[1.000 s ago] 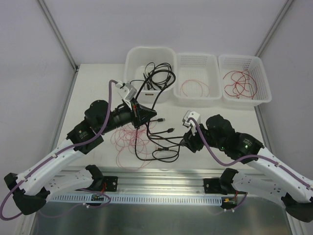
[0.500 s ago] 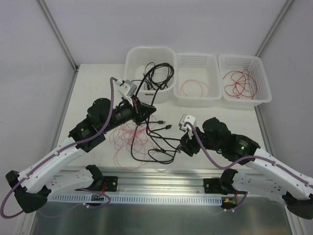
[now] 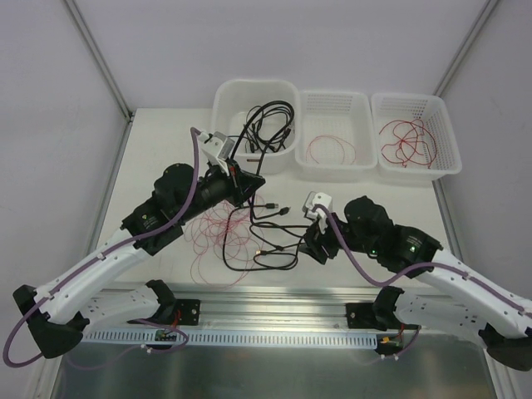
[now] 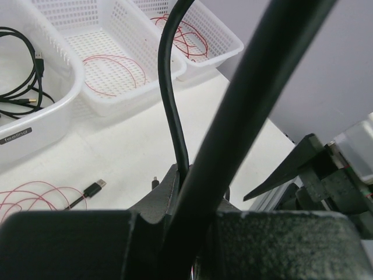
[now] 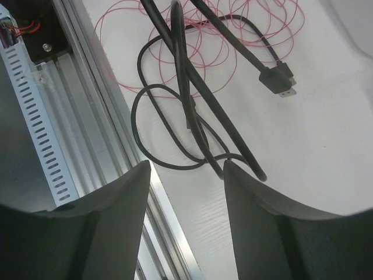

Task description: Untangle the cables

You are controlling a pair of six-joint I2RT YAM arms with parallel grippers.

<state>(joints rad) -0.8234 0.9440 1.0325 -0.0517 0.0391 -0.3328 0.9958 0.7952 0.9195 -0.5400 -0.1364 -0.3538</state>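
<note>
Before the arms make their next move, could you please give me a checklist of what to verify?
1. Grip: left pincer shut on the black cable: ok.
2. Free hand: right pincer open, holding nothing: ok.
3. Target: black loop lies under the right pincer: ok.
4. Black loop clear of the red wires: not ok, they overlap on the table.
5. Whether the plug belongs to the held cable: cannot tell.

The black cable (image 4: 169, 87) disappeared low among the blurred jaws of the left gripper (image 4: 185, 186). In the right wrist view, the cables (image 5: 277, 79) ran off the top edge.
</note>
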